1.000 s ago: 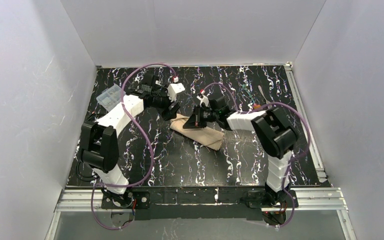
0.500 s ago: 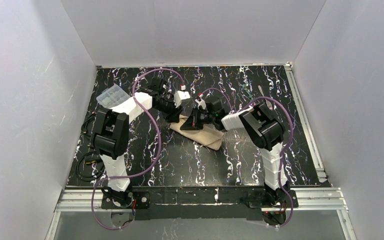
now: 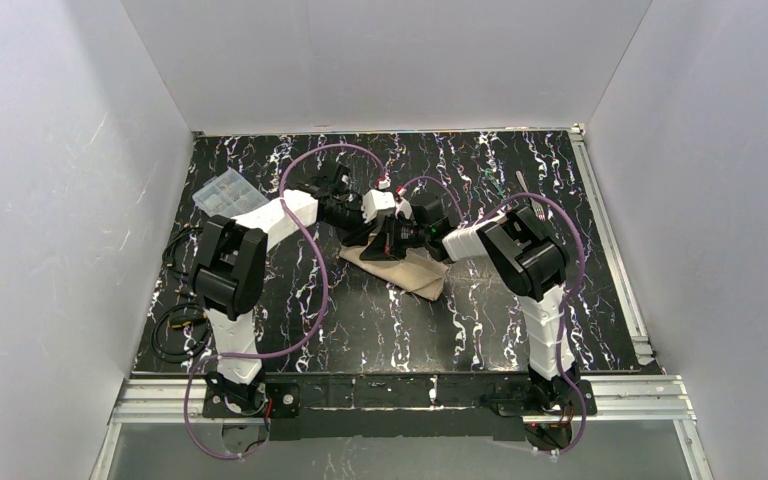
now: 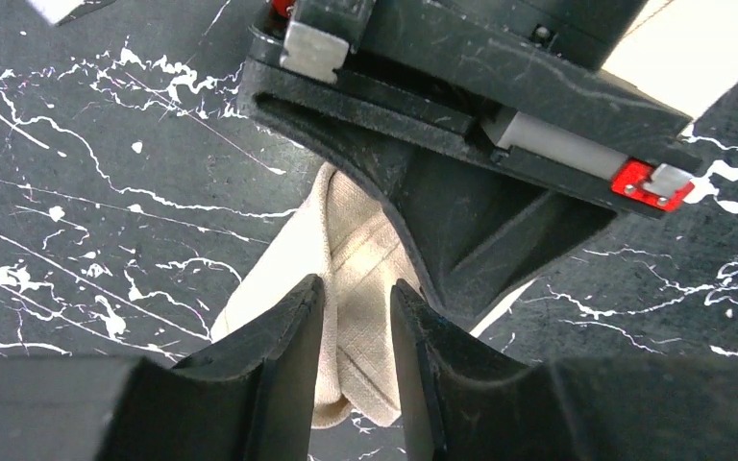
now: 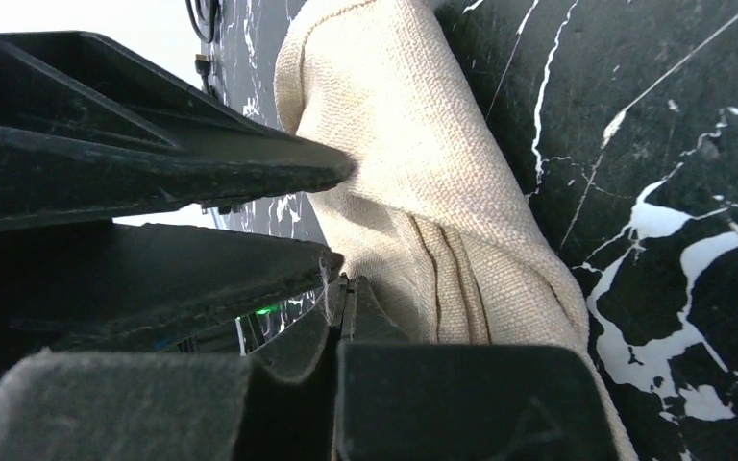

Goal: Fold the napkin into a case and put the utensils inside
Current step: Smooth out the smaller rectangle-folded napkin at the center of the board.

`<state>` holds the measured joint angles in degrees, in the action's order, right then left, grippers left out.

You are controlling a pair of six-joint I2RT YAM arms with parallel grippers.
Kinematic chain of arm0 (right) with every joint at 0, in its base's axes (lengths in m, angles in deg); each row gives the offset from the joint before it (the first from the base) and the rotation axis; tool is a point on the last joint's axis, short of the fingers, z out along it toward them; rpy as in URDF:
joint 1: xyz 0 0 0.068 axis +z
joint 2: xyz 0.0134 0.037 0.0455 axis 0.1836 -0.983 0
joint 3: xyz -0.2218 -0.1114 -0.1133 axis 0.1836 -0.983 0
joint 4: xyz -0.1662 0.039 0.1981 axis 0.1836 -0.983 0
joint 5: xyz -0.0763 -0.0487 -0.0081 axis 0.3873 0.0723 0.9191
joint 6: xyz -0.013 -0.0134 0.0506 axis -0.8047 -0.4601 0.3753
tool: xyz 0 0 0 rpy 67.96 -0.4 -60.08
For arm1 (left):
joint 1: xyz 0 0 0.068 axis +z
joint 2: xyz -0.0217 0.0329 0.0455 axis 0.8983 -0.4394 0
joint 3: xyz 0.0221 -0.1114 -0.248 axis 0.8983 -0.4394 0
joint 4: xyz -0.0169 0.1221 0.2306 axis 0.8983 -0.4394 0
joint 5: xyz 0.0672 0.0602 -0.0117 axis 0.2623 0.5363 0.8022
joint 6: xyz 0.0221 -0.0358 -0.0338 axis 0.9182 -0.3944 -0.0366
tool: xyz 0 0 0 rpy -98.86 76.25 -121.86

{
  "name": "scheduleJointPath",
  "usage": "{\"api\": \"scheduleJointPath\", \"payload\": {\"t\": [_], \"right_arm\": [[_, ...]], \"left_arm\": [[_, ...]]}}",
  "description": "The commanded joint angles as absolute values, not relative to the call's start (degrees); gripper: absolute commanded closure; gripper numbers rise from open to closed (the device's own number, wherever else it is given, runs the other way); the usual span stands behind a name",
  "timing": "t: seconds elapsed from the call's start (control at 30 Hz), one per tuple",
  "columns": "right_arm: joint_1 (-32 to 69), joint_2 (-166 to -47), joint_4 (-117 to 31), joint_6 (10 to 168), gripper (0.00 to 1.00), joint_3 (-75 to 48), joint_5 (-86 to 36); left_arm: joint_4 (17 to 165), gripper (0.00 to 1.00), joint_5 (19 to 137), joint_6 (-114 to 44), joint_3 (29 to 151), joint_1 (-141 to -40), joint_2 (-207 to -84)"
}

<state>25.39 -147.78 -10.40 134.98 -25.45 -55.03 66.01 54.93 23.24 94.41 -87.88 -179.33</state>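
Item: napkin (image 3: 405,268), partly folded; we are logging it lying on the worktop (image 3: 360,320), its end reaching under both pincers. Left pincer (image 4: 356,293): standing narrowly parted astride a fold; grip we cannot tell. Right pincer (image 5: 336,211): pinching the cloth shut. Step: we are judging the case-fold as underway; next calls for a firm pinch before turning the layer over. Fork (image 3: 523,183): waiting well right of both pincers. Writing: none readable.

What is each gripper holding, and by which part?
Right gripper pinches the napkin at a folded edge. Left gripper straddles another fold; a firm hold cannot be told.
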Motion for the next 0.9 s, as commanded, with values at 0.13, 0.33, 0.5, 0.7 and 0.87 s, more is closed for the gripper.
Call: {"api": "scheduleJointPath", "payload": {"t": [0.13,0.33,0.5,0.7,0.87], "right_arm": [[24.9,-148.3,-6.5,135.6,0.98,-26.0,-56.1],[24.9,-148.5,-5.1,136.5,0.98,-26.4,-55.9],[24.9,-148.7,-5.1,136.6,0.98,-26.1,-55.4],[24.8,-149.5,-6.4,136.2,0.98,-25.3,-54.4],[24.8,-150.0,-7.5,135.8,0.99,-25.2,-51.9]], "left_arm": [[69.2,0.65,60.5,25.3,91.7,-88.7,-177.2],[71.1,0.91,64.2,26.2,90.4,-89.0,-176.9],[70.9,1.0,63.6,25.7,90.5,-89.3,-177.0],[68.7,1.0,60.9,24.2,90.7,-89.6,-175.3],[65.0,1.0,59.5,23.7,90.6,-89.7,-173.9]]}}
